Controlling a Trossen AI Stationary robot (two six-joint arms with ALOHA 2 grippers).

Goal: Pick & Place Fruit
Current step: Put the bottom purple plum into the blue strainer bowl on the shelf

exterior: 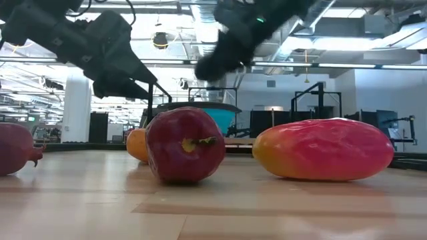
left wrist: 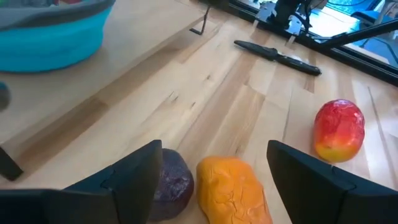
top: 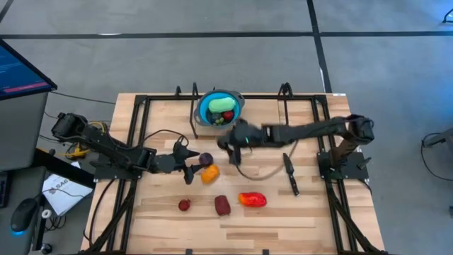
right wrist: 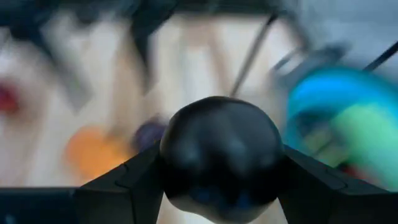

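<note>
My left gripper [left wrist: 214, 152] is open well above the table, its fingers above and to the left of an orange fruit [left wrist: 233, 190]. A purple fruit [left wrist: 171, 183] lies by the orange one. My right gripper [right wrist: 221, 162] is shut on a dark round fruit [right wrist: 221, 146], near the blue bowl [top: 205, 117], which holds a green fruit [top: 218, 105] and a red one. A small red fruit [top: 184, 205], a maroon one [top: 222, 205] and a larger red-orange one [top: 253, 200] rest on the boards near the front edge. My right gripper pinches the dark round fruit between its two fingers, one on each of its opposite sides [right wrist: 171, 168]. The fruit fills the gap between them. In the low view the gripper [exterior: 227, 47] hangs well above the table top, so the fruit is lifted clear.
A black knife-shaped thing [top: 290, 173] lies on the table right of centre. Black frame rails [top: 141, 134] run along both sides and the back of the boards. A cable [top: 258, 173] loops below the right arm.
</note>
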